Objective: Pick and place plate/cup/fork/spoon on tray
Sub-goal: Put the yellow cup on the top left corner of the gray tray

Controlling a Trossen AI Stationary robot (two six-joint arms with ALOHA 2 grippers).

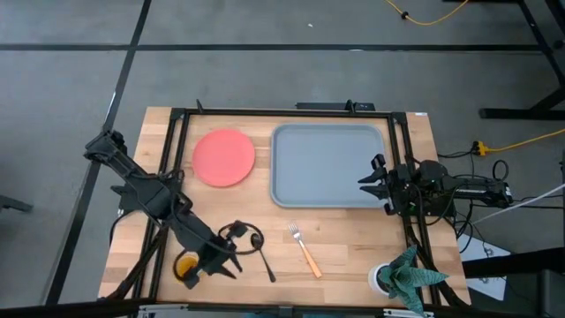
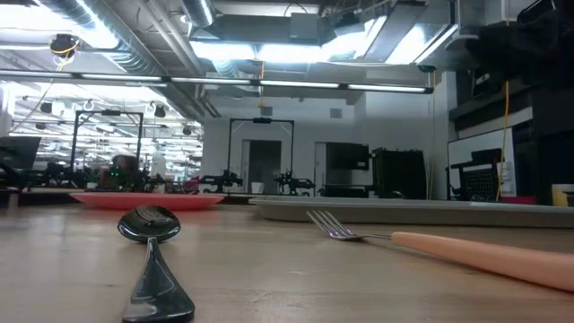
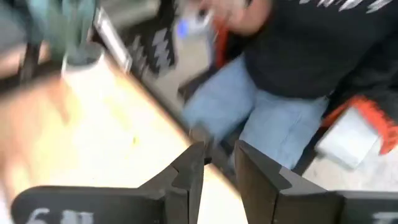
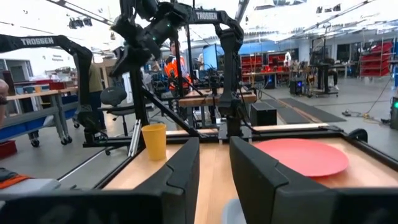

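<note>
Nearest your edge of the wooden bench point(image 1: 353, 247), the small yellow-orange round cup point(image 1: 185, 263) stands upright, with the left hand point(image 1: 237, 265) just beside it, its fingers slightly parted and empty. Next to that hand lies the small dark metal spoon point(image 1: 261, 253), and a little to its right the silver-tined fork with its orange-tan handle point(image 1: 305, 249). Farther back, the flat round coral-red plate point(image 1: 223, 157) sits left of the empty rectangular grey-blue tray point(image 1: 275, 168). The right hand point(image 1: 364, 181) waits at the tray's right rim, its fingers narrowly apart and holding nothing.
</note>
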